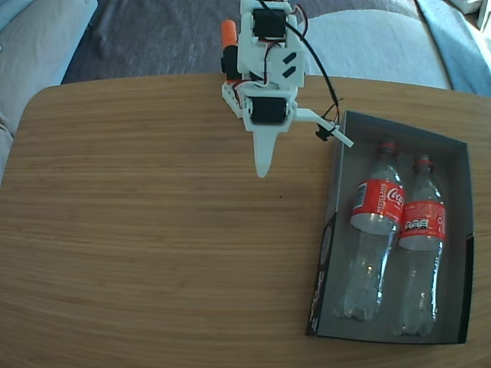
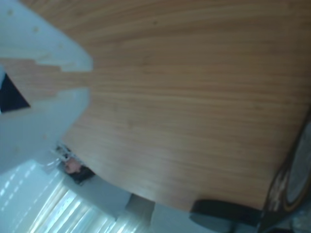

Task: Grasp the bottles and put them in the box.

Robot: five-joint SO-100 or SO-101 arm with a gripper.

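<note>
Inside the box (image 1: 456, 238) both bottles (image 1: 374, 230) lie side by side, while the empty gripper (image 1: 303, 157) hangs above the table (image 1: 153, 230), its fingers spread apart.

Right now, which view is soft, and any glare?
Wrist view: blurred throughout, the claw a pale smear, window light blown out at lower left. Fixed view: sharp enough, mild sheen on the table, highlights on the bottles in the box.
</note>
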